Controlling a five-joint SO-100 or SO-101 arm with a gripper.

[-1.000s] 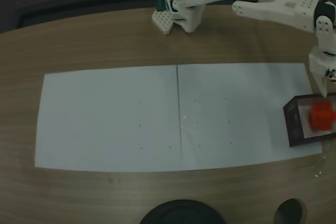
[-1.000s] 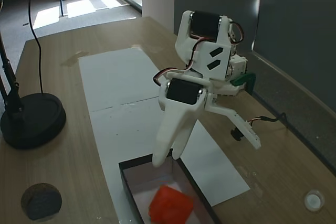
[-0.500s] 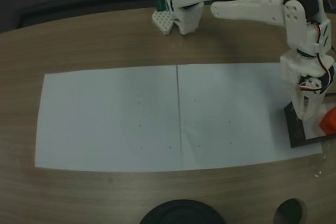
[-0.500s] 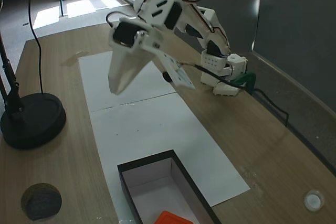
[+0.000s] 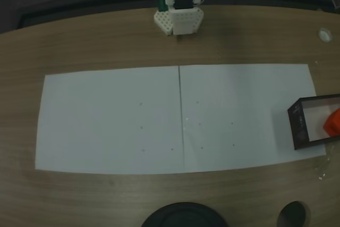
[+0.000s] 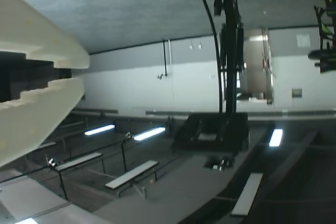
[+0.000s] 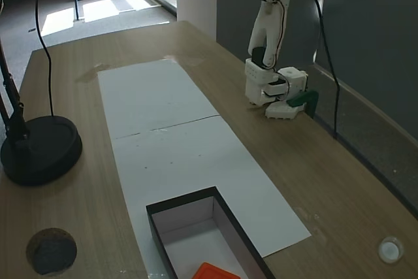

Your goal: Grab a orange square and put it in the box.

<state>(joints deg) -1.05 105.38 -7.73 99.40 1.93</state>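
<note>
Square boxed (gripper aloft)

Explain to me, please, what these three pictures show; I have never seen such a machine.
It is a small white robot arm bolted at the edge of a wooden table. One fixed camera looks down on the table, another looks along it from one end. The third rides on the arm's wrist and now points across the room. Its two pale fingers, the tool, stand slightly apart and hold nothing. On the table lie white paper sheets and a shallow black-walled box. The small orange-red block lies inside that box.
</note>
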